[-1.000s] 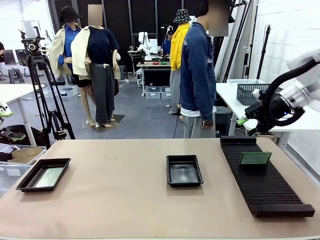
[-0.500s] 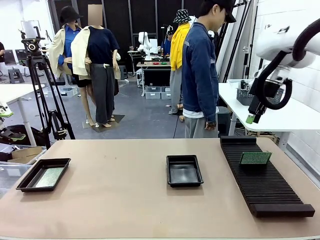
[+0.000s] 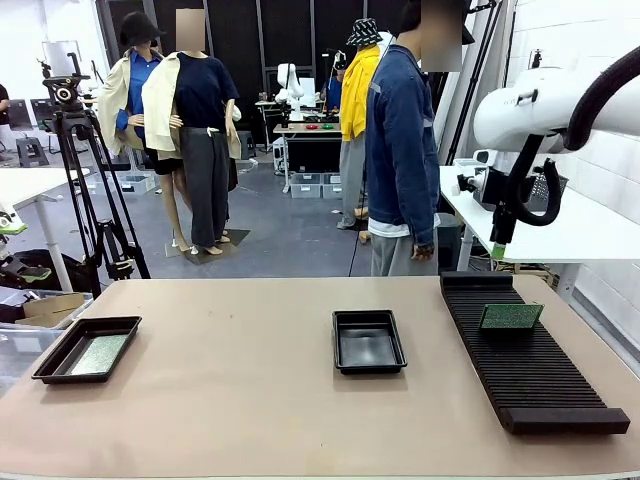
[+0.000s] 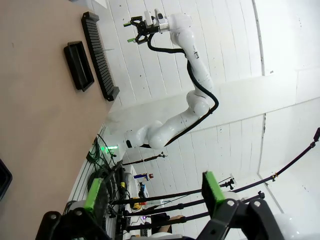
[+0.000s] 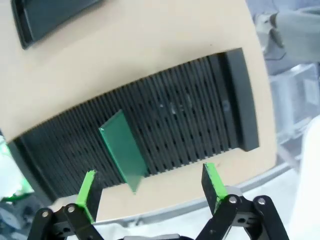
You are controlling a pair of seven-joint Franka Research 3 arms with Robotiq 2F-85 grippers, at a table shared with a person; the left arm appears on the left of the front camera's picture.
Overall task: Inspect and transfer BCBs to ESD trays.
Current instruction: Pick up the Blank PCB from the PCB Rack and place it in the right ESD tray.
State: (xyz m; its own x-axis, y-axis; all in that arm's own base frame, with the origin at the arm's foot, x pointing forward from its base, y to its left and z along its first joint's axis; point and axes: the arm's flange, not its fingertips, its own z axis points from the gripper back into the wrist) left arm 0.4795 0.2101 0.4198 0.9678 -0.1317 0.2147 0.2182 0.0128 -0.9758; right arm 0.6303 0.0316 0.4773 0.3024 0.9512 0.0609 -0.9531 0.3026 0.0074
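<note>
Two black ESD trays lie on the tan table. The middle tray [image 3: 368,341] is empty, and the left tray [image 3: 60,362] holds a speckled green BCB [image 3: 98,354]. Another BCB [image 3: 511,316] stands on edge in the long black slotted rack [image 3: 530,375]. My right gripper [image 3: 498,245] hangs open above the rack's far end. In the right wrist view its gripper [image 5: 150,189] looks down on the BCB [image 5: 122,150], well above it and holding nothing. My left gripper [image 4: 155,190] is open and empty, off to the side of the table.
A person in a blue denim jacket [image 3: 398,150] stands at the far edge, near the rack. A white side table with a grey mesh basket [image 3: 500,180] is behind my right arm. A camera tripod [image 3: 85,180] stands at far left.
My right arm has turned its gripper while staying at about the same height, and it now points down. The trays, the BCBs and the rack have not moved.
</note>
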